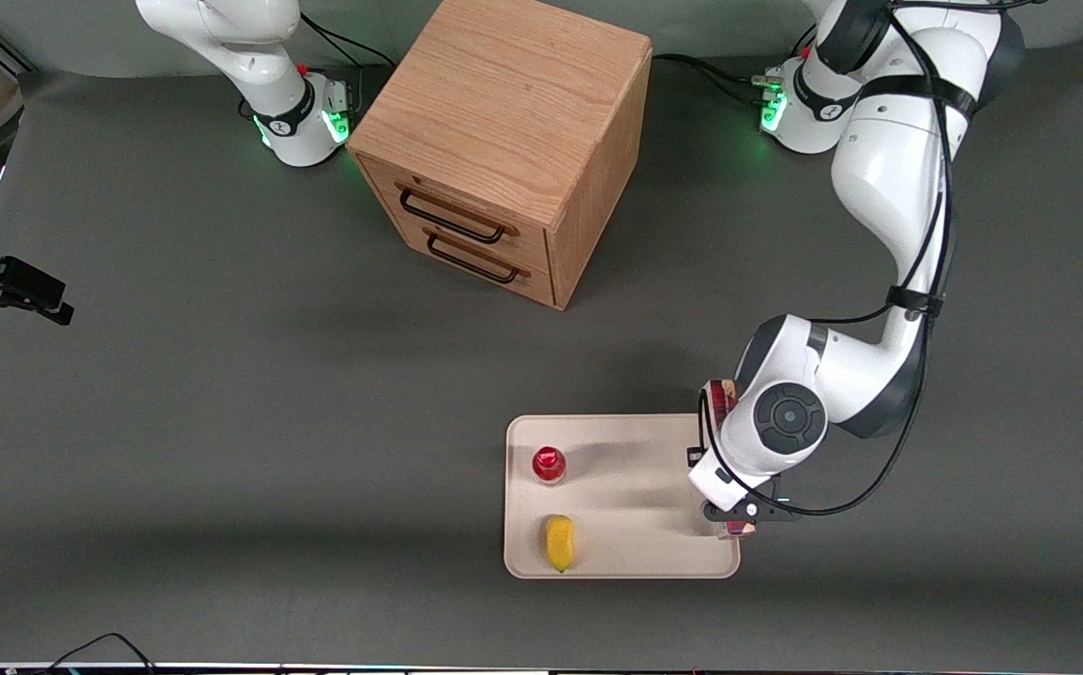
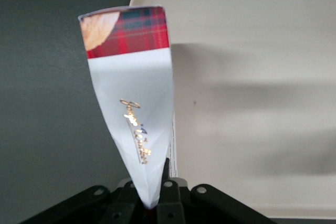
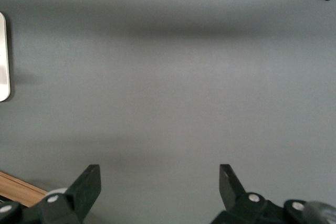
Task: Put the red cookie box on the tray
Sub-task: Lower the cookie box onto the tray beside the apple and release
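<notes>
The red cookie box (image 2: 134,108), dark red plaid with a white section, is clamped between the fingers of my left gripper (image 2: 152,195), which is shut on its white end. In the front view the wrist covers most of the box; its plaid end (image 1: 719,396) pokes out above the arm. My gripper (image 1: 733,514) hangs over the edge of the cream-white tray (image 1: 639,487) that lies toward the working arm's end. In the left wrist view the box stretches along that rim of the tray (image 2: 252,77), partly over the grey table.
On the tray stand a small red-capped bottle (image 1: 549,463) and, nearer the front camera, a yellow fruit (image 1: 559,542). A wooden drawer cabinet (image 1: 503,141) stands farther from the camera. A sliver of the tray (image 3: 3,56) shows in the right wrist view.
</notes>
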Controlling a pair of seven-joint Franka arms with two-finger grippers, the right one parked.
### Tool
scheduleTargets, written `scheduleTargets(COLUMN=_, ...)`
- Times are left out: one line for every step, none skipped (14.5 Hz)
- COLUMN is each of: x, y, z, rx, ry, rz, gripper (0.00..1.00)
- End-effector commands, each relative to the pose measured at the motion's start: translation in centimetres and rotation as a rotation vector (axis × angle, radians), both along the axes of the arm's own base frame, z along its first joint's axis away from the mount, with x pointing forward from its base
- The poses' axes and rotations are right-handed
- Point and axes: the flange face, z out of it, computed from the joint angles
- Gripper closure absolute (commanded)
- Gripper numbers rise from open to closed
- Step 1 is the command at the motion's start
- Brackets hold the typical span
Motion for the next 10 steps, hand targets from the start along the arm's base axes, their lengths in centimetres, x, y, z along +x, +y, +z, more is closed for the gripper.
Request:
scheduleTargets(x=0.8, y=-1.0, z=-0.9, rx=-0.004, ry=-0.041, rz=0.006, gripper=1.00)
scheduleTargets(x=1.0, y=-1.1, z=-1.1, rx=-0.014, ry=-0.058, rz=0.012, gripper=1.00)
scheduleTargets(x=1.2, y=-1.2, z=-1.3, rx=-0.025, ry=-0.076, rz=0.027, gripper=1.00)
scheduleTargets(x=1.6, y=-1.2, z=-1.7, rx=-0.032, ry=-0.083, rz=0.040, gripper=1.00)
scheduleTargets(x=2.0, y=-1.3, z=-1.9, rx=-0.036, ry=-0.090, rz=0.045, gripper=1.00)
scheduleTargets(x=2.1, y=-1.2, z=-2.4, rx=-0.032, ry=-0.090, rz=0.045, gripper=1.00)
scheduleTargets(x=2.1, y=-1.2, z=-2.7, rx=-0.013, ry=-0.094, rz=0.033, gripper=1.00)
scheduleTargets(x=2.2, y=-1.1, z=-3.0, rx=-0.002, ry=-0.100, rz=0.026, gripper=1.00)
scheduleTargets(x=2.1, y=-1.1, z=-3.2, rx=0.000, ry=-0.100, rz=0.024, gripper=0.76)
scheduleTargets(x=2.1, y=-1.1, z=-3.1, rx=0.002, ry=-0.100, rz=0.023, gripper=0.35)
